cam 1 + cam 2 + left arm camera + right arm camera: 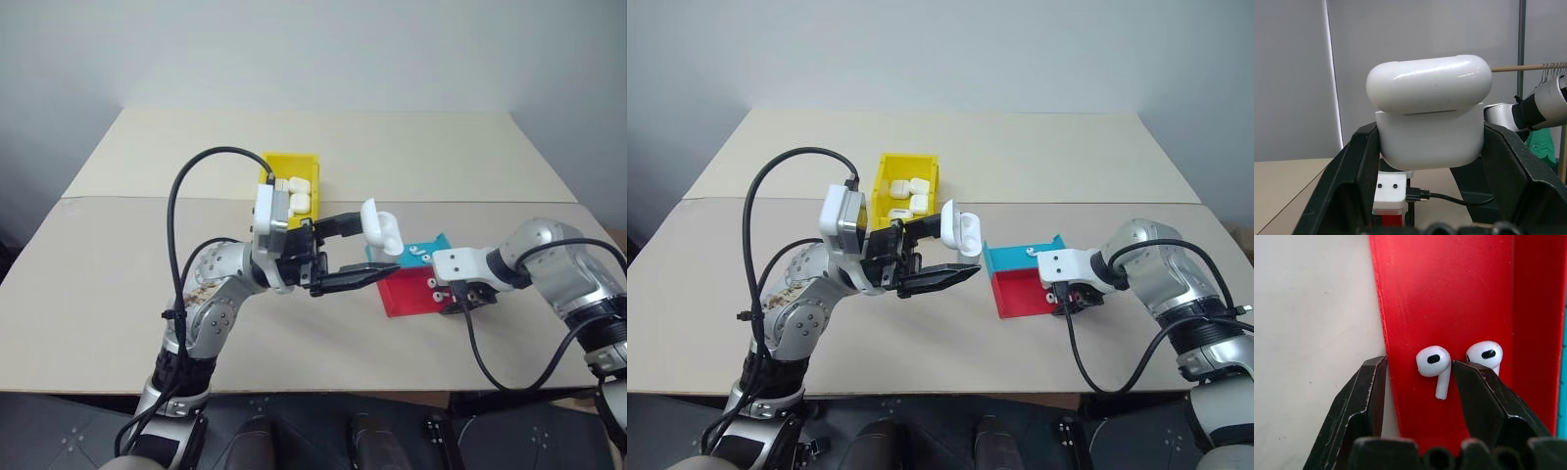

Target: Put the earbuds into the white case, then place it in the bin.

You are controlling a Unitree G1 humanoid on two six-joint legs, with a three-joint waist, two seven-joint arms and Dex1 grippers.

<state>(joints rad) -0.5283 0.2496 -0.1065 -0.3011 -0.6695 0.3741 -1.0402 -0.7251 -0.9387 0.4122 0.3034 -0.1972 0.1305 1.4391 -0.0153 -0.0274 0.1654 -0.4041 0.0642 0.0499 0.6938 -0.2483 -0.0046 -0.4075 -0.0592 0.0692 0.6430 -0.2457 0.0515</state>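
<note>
The white case (1429, 120) is held aloft over the table (118, 255) by the left gripper (355, 252), clamped across its lower body between the two black fingers (1359, 161), with its hinged lid standing tipped back, so that the wells are presumably exposed. Two earbuds are seen lying in the red tray (1449, 289), which sits on the table against the teal tray (1014, 258); the nearer earbud (1434, 362) lies between the parted fingers of the right gripper (1419, 377), which is pointed steeply down at it and has hold of nothing, while the second earbud (1485, 354) is partly hidden beside one finger. More earbuds (419, 255) are visible in the teal tray. The yellow bin (884, 181), already holding several white cases, stands just behind the left gripper. The earbuds are judged to be very light, rigid and glossy, so they are likely to slip or squirt out if pinched on the rounded head; a grip across the head and upper stem with flat pads squarely opposed is judged safest, and the second earbud close by could be knocked as the fingers close. One finger appears to be outside the tray wall, so that wall may be caught when the fingers close. The case is likewise taken to be smooth, hard and light; it is best gripped on its narrow sides, below the lid seam, as it is now.
</note>
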